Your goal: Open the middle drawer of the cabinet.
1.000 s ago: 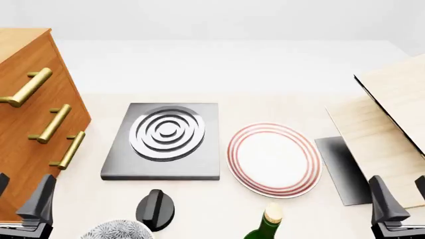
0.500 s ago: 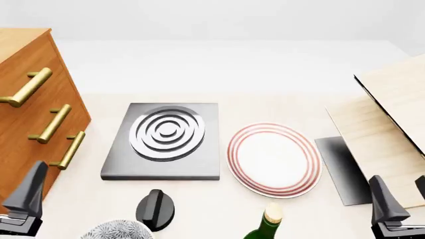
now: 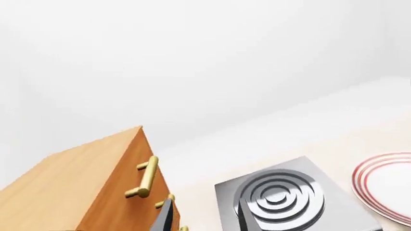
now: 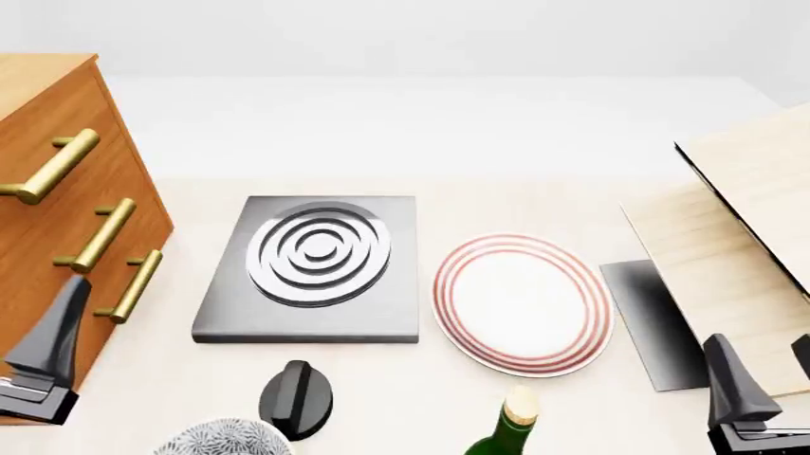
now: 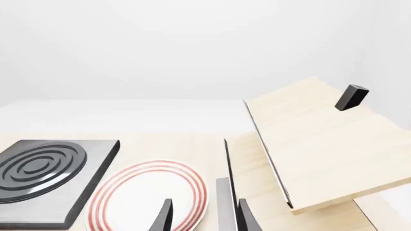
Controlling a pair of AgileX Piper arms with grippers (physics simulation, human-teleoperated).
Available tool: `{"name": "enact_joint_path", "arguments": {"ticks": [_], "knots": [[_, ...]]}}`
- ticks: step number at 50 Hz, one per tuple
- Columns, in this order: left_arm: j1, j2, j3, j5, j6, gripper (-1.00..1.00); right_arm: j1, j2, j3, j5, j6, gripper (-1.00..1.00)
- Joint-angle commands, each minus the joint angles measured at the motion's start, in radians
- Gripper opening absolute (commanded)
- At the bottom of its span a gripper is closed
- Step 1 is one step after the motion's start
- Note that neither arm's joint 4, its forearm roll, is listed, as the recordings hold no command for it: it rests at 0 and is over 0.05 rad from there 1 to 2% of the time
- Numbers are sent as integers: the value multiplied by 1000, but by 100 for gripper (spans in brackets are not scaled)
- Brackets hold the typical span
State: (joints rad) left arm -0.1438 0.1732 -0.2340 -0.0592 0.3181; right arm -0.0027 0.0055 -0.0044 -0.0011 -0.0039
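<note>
The orange-brown cabinet (image 4: 57,246) stands at the left edge of the table, with three brass bar handles on its face. The middle drawer (image 4: 76,275) is shut, and its handle (image 4: 95,235) is the central one. My left gripper (image 4: 28,346) hovers low in front of the cabinet, below the nearest handle (image 4: 129,284), with one dark finger (image 4: 57,327) showing. In the left wrist view that gripper (image 3: 204,219) is open and holds nothing, with the cabinet (image 3: 77,192) ahead of it. At the lower right my right gripper (image 4: 765,379) is open and idle, as the right wrist view (image 5: 204,219) also shows.
A grey stove plate (image 4: 310,265) lies mid-table beside a red-ringed plate (image 4: 522,301). A black knob (image 4: 298,393), a patterned bowl (image 4: 222,438) and a green bottle (image 4: 506,427) sit at the near edge. Pale wooden boards (image 4: 746,227) and a dark slab (image 4: 652,322) are on the right.
My left gripper has moved up and to the left, closer to the cabinet's front. The right gripper and the objects on the table have stayed put.
</note>
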Motion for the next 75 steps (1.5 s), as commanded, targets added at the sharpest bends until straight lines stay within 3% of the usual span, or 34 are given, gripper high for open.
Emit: {"name": "enact_joint_path", "arguments": {"ticks": [1,4,18,26,37,52,75], "knots": [[-51,45,-42,-19,112,100,0,0,0,0,0,100],[-56,47,-63,0,108,100,0,0,0,0,-1,100],[-87,54,-87,46,235,100,0,1,0,-1,0,100],[-89,68,-56,9,350,100,0,2,0,-2,-1,100],[-91,136,-59,-32,433,100,0,2,0,-2,-1,100],[-126,223,-49,-60,483,100,0,2,0,-2,0,100],[-52,278,-4,-77,509,100,0,1,0,-2,-1,100]]}}
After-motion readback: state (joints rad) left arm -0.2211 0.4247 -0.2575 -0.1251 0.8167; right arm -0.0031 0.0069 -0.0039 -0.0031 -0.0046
